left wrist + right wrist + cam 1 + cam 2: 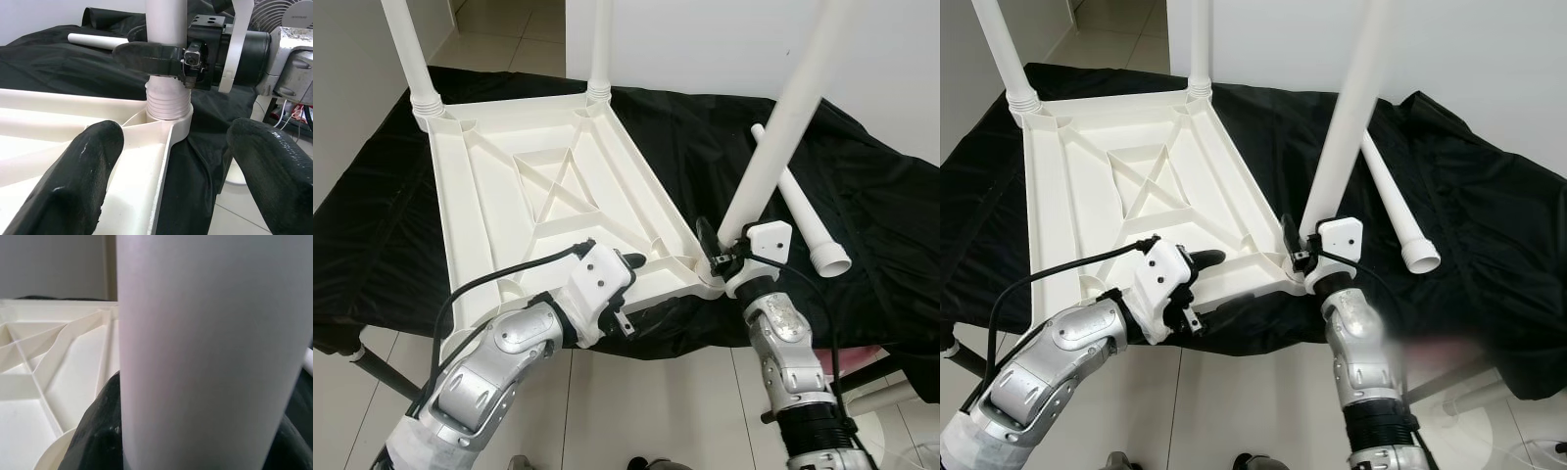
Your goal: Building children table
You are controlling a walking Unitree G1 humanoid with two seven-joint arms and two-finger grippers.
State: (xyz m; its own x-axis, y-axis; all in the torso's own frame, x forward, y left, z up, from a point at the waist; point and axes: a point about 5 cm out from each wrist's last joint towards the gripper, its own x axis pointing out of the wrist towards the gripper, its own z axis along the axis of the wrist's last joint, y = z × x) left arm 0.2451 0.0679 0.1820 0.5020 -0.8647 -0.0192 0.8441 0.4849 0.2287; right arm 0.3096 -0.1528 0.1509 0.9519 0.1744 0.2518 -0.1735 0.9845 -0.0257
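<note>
On top of the black cloth (862, 186) sits the white tabletop (548, 196), flipped underside up, ribs showing. So progress-wise: two legs are already standing in the far corner sockets, the far-left leg (409, 49) and the far-right leg (600, 44). A third leg (783, 127) is going into the near-right corner right now. The right gripper (717, 257) has its black fingers clenched around that leg just above the socket, and in the left wrist view you can see the leg's threaded end (167, 104) sitting in the corner socket with ridges still exposed, so I'd guess it isn't seated all the way yet. The leg also leans a bit to the right in the head views, not dead upright.

Left gripper (631, 262) hovers over the near edge of the tabletop, fingers (73, 181) spread wide and holding nothing, straddling the rim near that same corner. Looks like it's there to brace the top, but that's just my read.

What's left: finish the third leg, then the spare leg (801, 211) lying loose on the cloth to the right has to go into the near-left corner, which is empty. Then flip the whole thing upright, presumably.
</note>
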